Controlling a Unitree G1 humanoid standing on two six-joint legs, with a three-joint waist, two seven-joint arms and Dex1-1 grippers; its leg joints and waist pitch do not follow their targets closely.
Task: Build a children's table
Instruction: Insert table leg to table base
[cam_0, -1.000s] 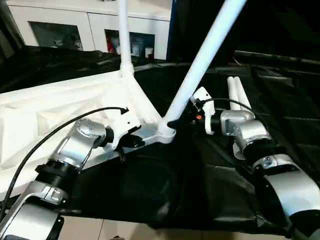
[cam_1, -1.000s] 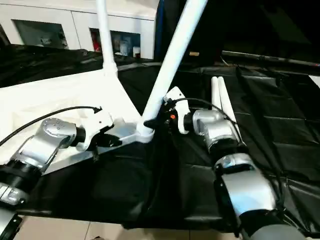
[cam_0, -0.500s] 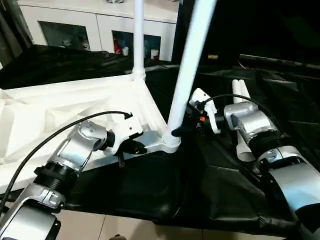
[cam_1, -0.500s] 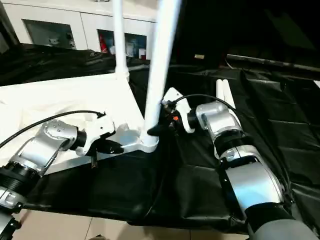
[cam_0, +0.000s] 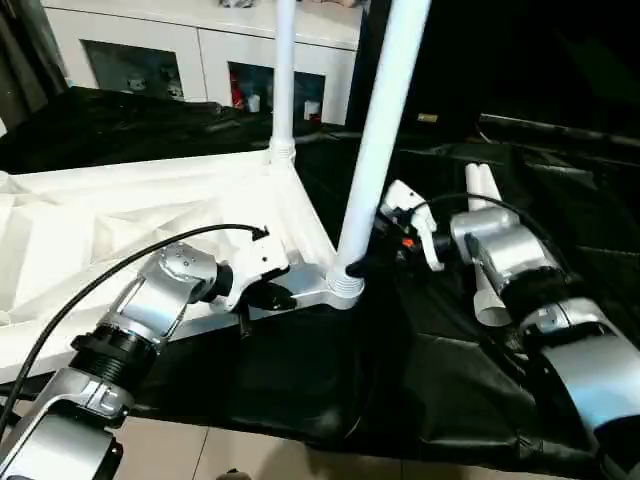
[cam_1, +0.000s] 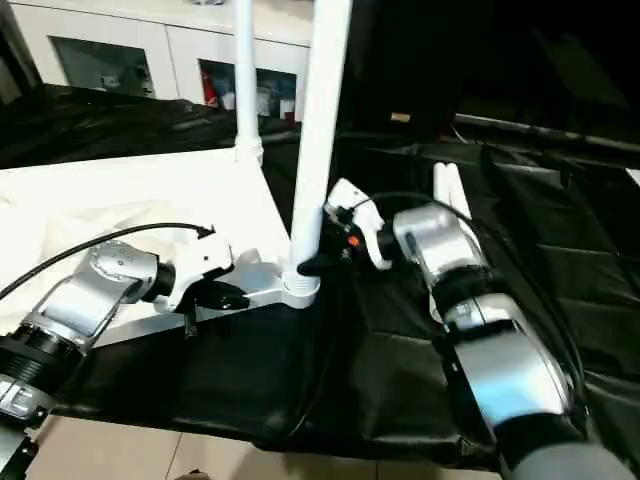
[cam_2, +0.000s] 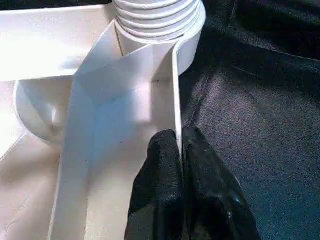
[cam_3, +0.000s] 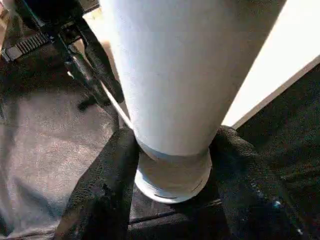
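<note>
1. The right gripper (cam_3: 172, 165) is clamped on the base of the near leg (cam_0: 385, 130), one black finger (cam_3: 107, 190) on each side of the tube, just above the threaded end that enters the corner socket (cam_0: 345, 290).
2. The left gripper (cam_2: 179, 150) is closed on a thin upright rib (cam_2: 176, 95) of the tabletop's (cam_0: 120, 230) underside, just beside that same socket, pinning the tabletop to the black cloth (cam_0: 300, 380).
3. From the socket, the leg's long axis rises almost straight up, leaning slightly away from the tabletop; the right gripper is the nearer one, at the socket's outer side.
4. Threads show at the joint in the left wrist view, so the leg is probably not fully seated, though this is hard to judge.
5. A second leg (cam_0: 283, 80) stands upright in the far corner, beyond the socket; two spare legs (cam_0: 483, 185) lie on the cloth past the right gripper.
6. The coming move likely turns the leg about its axis.
</note>
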